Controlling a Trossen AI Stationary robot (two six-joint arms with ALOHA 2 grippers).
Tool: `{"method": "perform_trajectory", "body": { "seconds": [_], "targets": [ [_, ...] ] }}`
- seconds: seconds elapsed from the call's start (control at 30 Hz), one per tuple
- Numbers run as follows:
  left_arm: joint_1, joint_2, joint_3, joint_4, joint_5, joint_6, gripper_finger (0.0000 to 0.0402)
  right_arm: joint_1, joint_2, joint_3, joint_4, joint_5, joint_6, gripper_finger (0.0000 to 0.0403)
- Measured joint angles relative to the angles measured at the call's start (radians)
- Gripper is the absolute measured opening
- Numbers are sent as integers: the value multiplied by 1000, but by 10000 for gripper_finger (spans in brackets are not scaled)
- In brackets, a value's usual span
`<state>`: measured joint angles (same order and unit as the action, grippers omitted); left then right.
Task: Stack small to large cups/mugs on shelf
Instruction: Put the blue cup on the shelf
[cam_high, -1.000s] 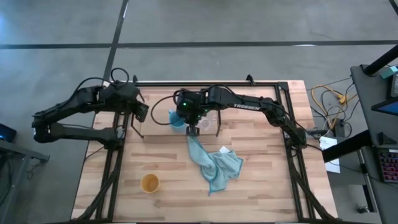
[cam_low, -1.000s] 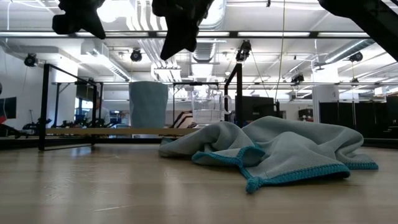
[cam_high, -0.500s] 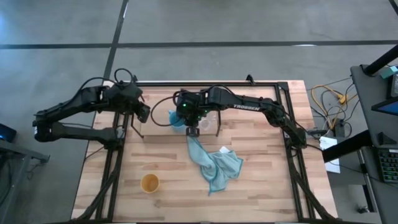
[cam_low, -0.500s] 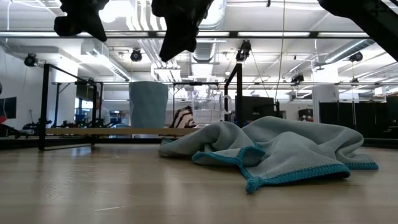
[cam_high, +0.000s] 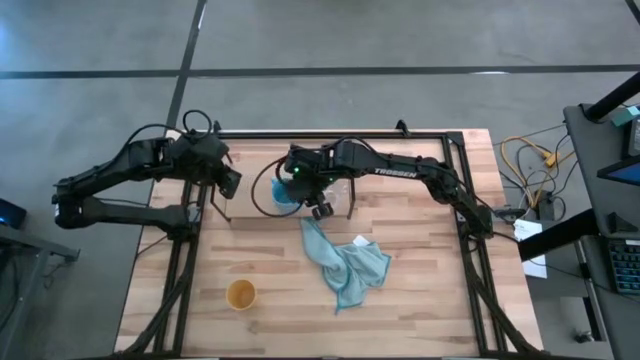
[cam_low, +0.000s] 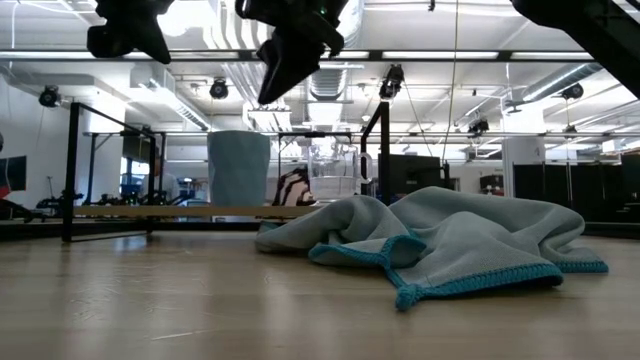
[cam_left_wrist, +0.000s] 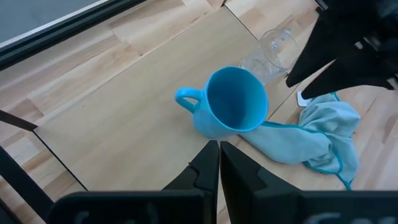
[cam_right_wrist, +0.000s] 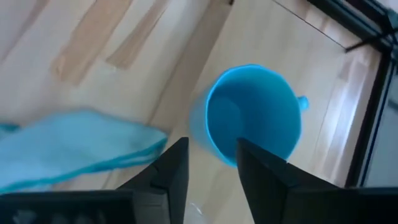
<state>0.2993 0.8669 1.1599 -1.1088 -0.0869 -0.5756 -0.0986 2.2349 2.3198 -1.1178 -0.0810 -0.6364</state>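
Right gripper (cam_high: 318, 208), high view: hangs over the front edge of the shelf (cam_high: 250, 210), just beside the blue mug (cam_high: 285, 193); fingers apart, nothing between them. Left gripper (cam_high: 228, 180) waits off the shelf's left end, over the table (cam_high: 420, 290). Clear glass cup (cam_high: 340, 190) sits just right of the mug, on the shelf. Blue cloth (cam_high: 345, 265) trails from the shelf front out onto the table. Yellow cup (cam_high: 240, 294) stands alone near the table's front left, well apart from the shelf.

Low view: mug (cam_low: 238, 168) upright on the shelf board (cam_low: 180, 211), glass cup (cam_low: 333, 172) to its right near a black upright rod (cam_low: 381, 152). Cloth (cam_low: 440, 245) heaped in front. Right gripper (cam_low: 285, 70) up above the mug, left gripper (cam_low: 125, 35) higher, off to the side.

Left wrist view: left gripper fingers (cam_left_wrist: 208, 171) together, holding nothing. Mug (cam_left_wrist: 230, 106) w/ handle showing, glass cup (cam_left_wrist: 273, 46) beside it, cloth (cam_left_wrist: 311, 134) lying apart from the mug.

Right wrist view: right gripper fingers (cam_right_wrist: 174, 168) apart, mug (cam_right_wrist: 252, 115) straight beneath, mouth up, cloth (cam_right_wrist: 74, 146) alongside.
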Motion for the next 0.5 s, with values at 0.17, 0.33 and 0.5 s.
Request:
{"method": "perform_trajectory", "body": {
  "seconds": [0.17,0.33,0.5],
  "targets": [
    [0,1,0,0,4,14,0,-2,1,-64,36,-1,-71,123],
    [0,0,-1,0,4,15,0,-7,1,-112,144,4,-132,119],
    [0,-2,-1,0,4,15,0,-11,1,-117,183,5,-165,116]
  ]
}}
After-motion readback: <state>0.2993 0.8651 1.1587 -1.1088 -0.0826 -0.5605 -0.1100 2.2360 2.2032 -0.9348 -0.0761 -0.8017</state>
